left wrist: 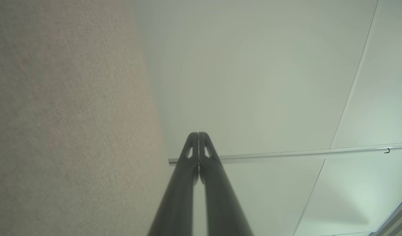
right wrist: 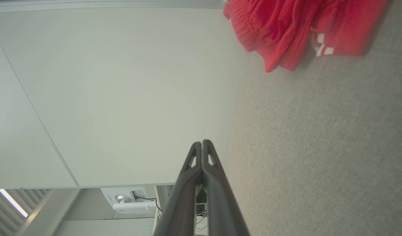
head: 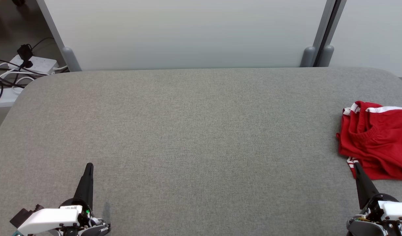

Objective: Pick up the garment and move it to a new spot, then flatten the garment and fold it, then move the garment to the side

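Stage: final | crumpled red garment with white stripes point(head: 378, 141) rests at grey fabric table's point(head: 188, 131) right edge | left gripper point(head: 89, 166), right gripper point(head: 356, 165): jaws pressed together, empty, right one beside garment | little apparently left.

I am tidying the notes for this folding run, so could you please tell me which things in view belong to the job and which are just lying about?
Belongs to the job:
- red garment, crumpled at the table's right edge
- grey table
- left hand, shut
- right hand, shut, beside the garment

Just lying about:
- white power strip and black cables on the floor
- pale partition panels
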